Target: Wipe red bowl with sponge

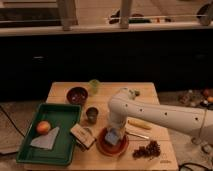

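The red bowl (103,147) is a wide, shallow orange-red dish at the front middle of the wooden table (60,90). The light-blue sponge (111,137) lies inside the dish. My white arm reaches in from the right and bends down over the dish. My gripper (113,131) is right on top of the sponge, inside the dish.
A green tray (65,112) at the left holds an orange fruit (43,127) and a flat grey cloth (46,140). A tan box-like block (82,135), a dark grey cup (92,114), a maroon bowl (77,94), a green cup (94,86), a corn cob (139,124) and grapes (148,149) surround the dish.
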Tool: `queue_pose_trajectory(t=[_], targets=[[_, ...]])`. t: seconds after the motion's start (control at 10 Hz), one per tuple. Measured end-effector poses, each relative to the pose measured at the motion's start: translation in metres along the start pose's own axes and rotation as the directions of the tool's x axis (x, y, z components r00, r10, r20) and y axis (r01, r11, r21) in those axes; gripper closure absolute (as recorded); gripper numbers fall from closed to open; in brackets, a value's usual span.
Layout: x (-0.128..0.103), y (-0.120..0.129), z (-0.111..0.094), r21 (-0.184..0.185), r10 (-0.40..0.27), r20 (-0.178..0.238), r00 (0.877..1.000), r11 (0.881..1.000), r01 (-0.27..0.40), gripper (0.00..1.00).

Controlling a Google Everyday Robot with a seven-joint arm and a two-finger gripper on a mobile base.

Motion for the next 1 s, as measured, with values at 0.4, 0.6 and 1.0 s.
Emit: queue_pose_trajectory(t=[0.4,0.6,1.0], targets=[[-0.027,-0.005,0.012,-0.033,-0.1,0.03,0.995,0.994,0.101,1.0],[-0.024,0.012,0.017,-0.055,-0.084,0.045,0.995,0.995,0.087,1.0],[-0.003,0.044,0.01,-0.069,-0.008,0.032,0.999,0.998,0.011,1.0]])
